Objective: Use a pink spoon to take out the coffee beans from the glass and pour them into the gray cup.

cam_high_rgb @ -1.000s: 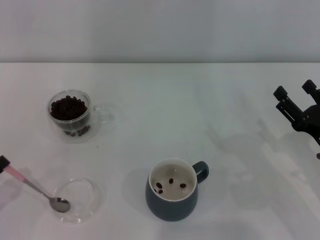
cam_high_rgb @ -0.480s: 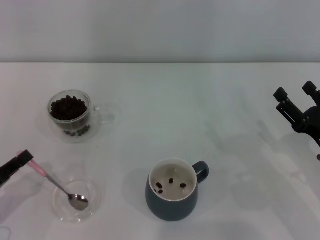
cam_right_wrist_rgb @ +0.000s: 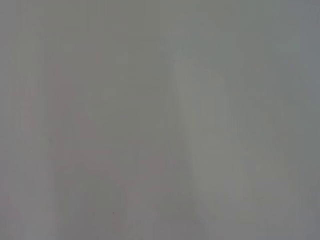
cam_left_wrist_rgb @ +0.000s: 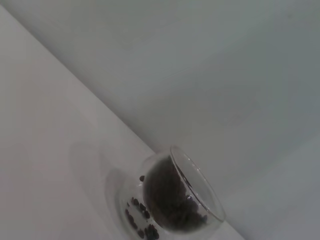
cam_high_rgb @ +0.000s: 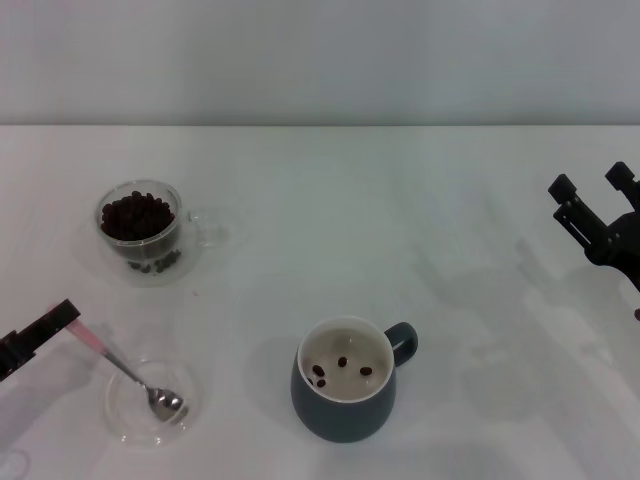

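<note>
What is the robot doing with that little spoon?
The left tool is at the handle of the pink spoon, whose bowl rests in a clear dish. The glass is full of coffee beans. The gray cup holds just a few beans. The right tool waits open at the side.

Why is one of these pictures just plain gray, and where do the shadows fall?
Right wrist view: featureless gray, nothing recognisable. Head view: soft, even light, a faint shadow on the table beside the gray cup. Left wrist view: the glass of coffee beans casts a soft shadow.
</note>
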You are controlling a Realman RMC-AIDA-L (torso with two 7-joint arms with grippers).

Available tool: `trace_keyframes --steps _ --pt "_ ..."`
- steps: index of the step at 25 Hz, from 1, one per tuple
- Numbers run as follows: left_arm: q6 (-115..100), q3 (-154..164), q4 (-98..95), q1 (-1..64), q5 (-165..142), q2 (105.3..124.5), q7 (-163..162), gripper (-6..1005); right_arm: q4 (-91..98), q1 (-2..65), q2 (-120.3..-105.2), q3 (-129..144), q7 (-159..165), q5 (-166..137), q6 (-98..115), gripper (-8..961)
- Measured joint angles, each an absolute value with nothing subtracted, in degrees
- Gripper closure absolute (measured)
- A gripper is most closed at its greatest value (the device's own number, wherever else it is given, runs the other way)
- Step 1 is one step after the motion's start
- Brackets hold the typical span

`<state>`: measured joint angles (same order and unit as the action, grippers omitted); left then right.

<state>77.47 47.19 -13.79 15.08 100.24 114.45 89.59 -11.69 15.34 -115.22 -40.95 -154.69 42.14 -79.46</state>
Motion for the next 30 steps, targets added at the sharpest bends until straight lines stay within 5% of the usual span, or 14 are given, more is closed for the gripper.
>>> trace_keyframes --steps 7,26,30 --pt "77.75 47.20 -13.79 15.59 99.19 114.71 92.00 823 -11.69 15.40 -115.22 -40.96 -154.68 42.27 -79.50 80" --pt "76.84 40.94 -13.80 14.18 101.94 114.63 104.10 246 -11.78 15.44 -115.31 -41.10 -154.69 42.28 -79.53 80" --pt "76.88 36.14 -13.80 13.56 101.98 114.82 108.96 219 -11.78 15.44 -115.31 -41.31 -154.69 42.36 -79.27 81"
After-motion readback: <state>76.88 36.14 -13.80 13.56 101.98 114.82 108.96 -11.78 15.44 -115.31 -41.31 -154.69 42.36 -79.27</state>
